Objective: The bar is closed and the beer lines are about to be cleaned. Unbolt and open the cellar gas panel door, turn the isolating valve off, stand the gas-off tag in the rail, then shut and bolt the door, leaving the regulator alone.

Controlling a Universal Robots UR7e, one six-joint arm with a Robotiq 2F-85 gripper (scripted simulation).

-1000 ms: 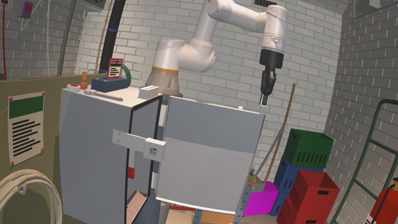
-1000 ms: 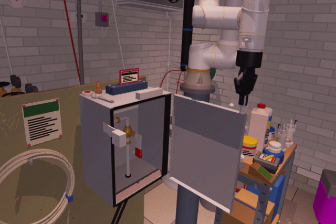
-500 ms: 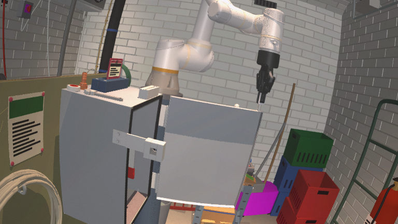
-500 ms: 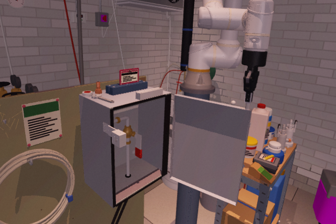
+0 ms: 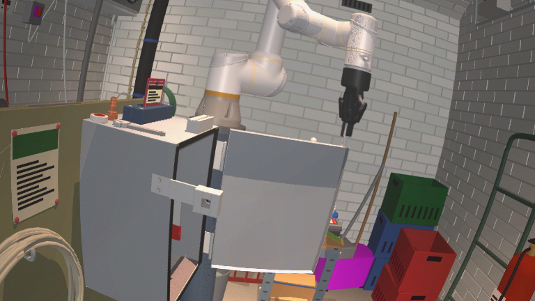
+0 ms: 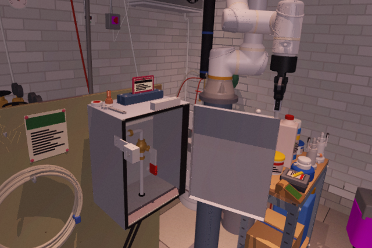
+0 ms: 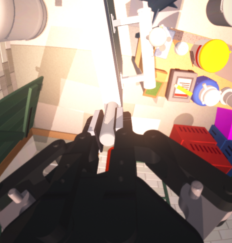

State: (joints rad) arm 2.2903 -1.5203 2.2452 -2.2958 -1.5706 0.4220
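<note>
The grey panel door (image 5: 278,199) (image 6: 233,156) stands swung wide open to the right of the cabinet (image 5: 130,207). I grip a white cylindrical peg (image 7: 107,125) at the door's free top corner with my closed gripper (image 5: 347,134) (image 6: 277,106) (image 7: 107,120), pointing straight down. Inside the cabinet a brass valve (image 6: 142,145) sits on a white pipe, with a red-tipped handle (image 6: 153,168) hanging below it. The red-framed gas-off tag (image 5: 154,92) (image 6: 142,84) stands in the blue holder (image 5: 148,112) on the cabinet's top. A white bolt keeper (image 5: 207,200) juts from the cabinet's front edge.
Stacked green, blue and red crates (image 5: 412,238) stand on the floor to the right of the door. A shelf of bottles and tins (image 6: 297,164) stands just behind the door's free edge. A magenta box (image 5: 347,268), a green ladder (image 5: 493,219) and a hose coil (image 6: 39,203) are nearby.
</note>
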